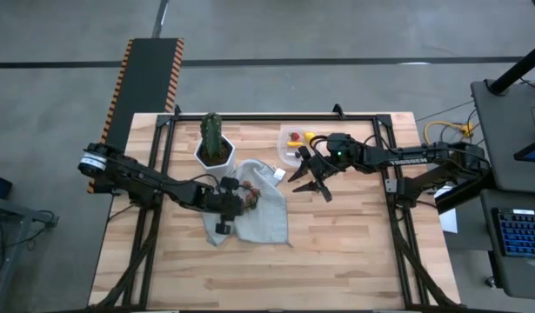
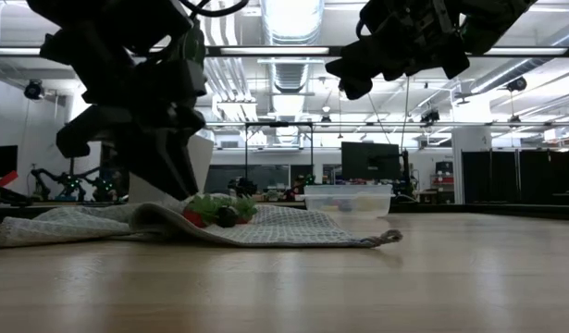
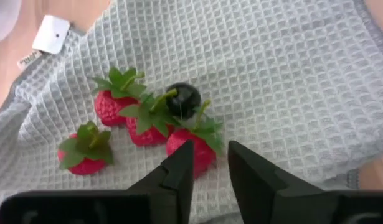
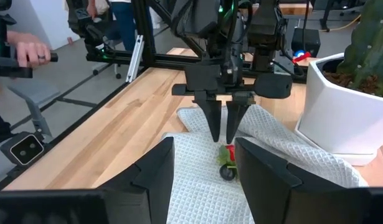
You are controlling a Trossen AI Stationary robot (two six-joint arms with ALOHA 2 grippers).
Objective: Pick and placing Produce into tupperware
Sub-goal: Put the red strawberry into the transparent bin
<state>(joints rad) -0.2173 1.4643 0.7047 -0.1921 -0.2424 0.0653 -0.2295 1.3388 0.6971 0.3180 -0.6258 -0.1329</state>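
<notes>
A: What does the produce look like?

B: Four red strawberries [image 3: 147, 127] with green leafy tops and one dark round berry [image 3: 182, 99], bunched together on a grey waffle-weave cloth [image 3: 291, 81]. More pieces, yellow and red, lie in the tupperware [image 1: 295, 142], a small clear container at the far side of the surface [image 1: 354, 252], right of the pot.

A: Any writing?

B: A white tag [image 3: 52, 33] at the cloth's edge; its print is too small to read. White lettering runs along the right arm [image 1: 411, 159], also too small to make out.

A: The hands?

B: The left hand [image 3: 210, 163] is low over the berries, fingers parted a little with nothing between them, one tip just beside the nearest strawberry. The right hand [image 1: 311, 178] hangs above the surface between cloth and tupperware, released and empty.

A: What else is around?

B: A green cactus [image 1: 213, 133] in a white pot [image 1: 216, 157] stands touching the cloth's far edge. In the right wrist view a person's hand [image 4: 26, 48] shows in the room beyond.
</notes>
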